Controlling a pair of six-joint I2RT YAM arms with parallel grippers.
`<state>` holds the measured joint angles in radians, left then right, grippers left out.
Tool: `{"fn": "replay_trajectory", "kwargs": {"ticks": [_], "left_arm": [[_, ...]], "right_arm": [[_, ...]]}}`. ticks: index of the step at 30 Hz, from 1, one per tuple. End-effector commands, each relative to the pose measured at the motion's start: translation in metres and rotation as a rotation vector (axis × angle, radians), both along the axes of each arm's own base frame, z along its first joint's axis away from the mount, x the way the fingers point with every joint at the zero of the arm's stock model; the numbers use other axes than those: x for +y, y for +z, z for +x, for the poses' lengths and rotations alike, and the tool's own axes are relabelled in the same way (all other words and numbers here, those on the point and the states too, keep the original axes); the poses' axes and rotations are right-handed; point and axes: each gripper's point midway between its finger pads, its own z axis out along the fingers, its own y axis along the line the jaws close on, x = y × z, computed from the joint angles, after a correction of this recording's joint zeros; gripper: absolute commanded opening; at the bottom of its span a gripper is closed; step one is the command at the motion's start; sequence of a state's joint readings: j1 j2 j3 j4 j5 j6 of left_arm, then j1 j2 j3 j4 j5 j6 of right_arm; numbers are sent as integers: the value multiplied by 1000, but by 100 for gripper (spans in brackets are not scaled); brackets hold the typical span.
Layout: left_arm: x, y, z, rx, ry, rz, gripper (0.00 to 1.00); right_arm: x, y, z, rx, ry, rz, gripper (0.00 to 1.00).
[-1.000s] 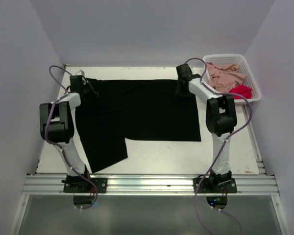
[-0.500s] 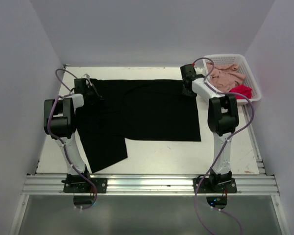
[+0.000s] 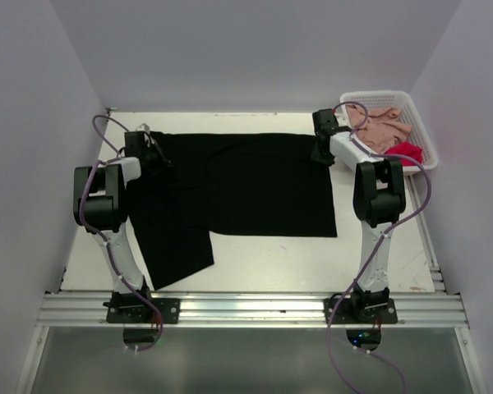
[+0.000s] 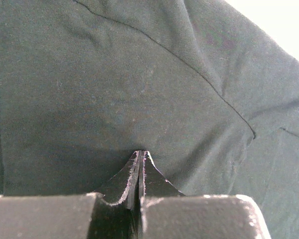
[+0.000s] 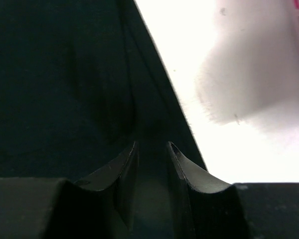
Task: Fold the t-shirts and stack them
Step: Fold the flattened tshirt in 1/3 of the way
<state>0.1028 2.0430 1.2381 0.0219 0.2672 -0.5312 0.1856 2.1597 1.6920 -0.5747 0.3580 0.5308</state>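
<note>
A large black t-shirt [image 3: 238,189] lies spread flat across the table. My left gripper [image 3: 154,154] rests on its far left part. In the left wrist view this gripper [image 4: 140,152] is shut, its tips pinching the black cloth [image 4: 139,79]. My right gripper [image 3: 319,154] is at the shirt's far right corner. In the right wrist view it [image 5: 152,144] stands partly open, with the black cloth's edge [image 5: 89,74] running to the right of its fingertips. A dusty pink t-shirt [image 3: 378,127] and a red t-shirt [image 3: 407,152] lie crumpled in the basket.
A white lattice basket [image 3: 376,95] stands at the far right corner, close behind my right gripper. Bare pale tabletop [image 3: 271,258] shows in front of the shirt and to its right [image 5: 249,59]. White walls close in the table on three sides.
My right gripper has slid right to the shirt's far right corner while its jaws narrowed. The left arm shifted slightly right, then held still, shut throughout.
</note>
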Motion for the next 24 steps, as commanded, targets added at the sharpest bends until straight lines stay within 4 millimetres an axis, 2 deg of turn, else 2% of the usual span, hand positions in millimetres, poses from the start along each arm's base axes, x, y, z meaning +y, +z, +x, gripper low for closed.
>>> {"fn": "replay_trajectory", "kwargs": {"ticks": [1, 9, 16, 21, 24], "left_arm": [[14, 3, 4, -9, 39, 64, 0], [15, 0, 3, 0, 40, 70, 0], [17, -3, 2, 11, 44, 75, 0], [19, -3, 2, 9, 48, 79, 0], [21, -4, 1, 14, 52, 77, 0]], "right_arm": [[16, 18, 15, -74, 42, 96, 32], [24, 9, 29, -65, 65, 140, 32], [28, -9, 37, -31, 63, 155, 29], [24, -10, 35, -24, 53, 136, 25], [19, -3, 34, -34, 49, 111, 21]]}}
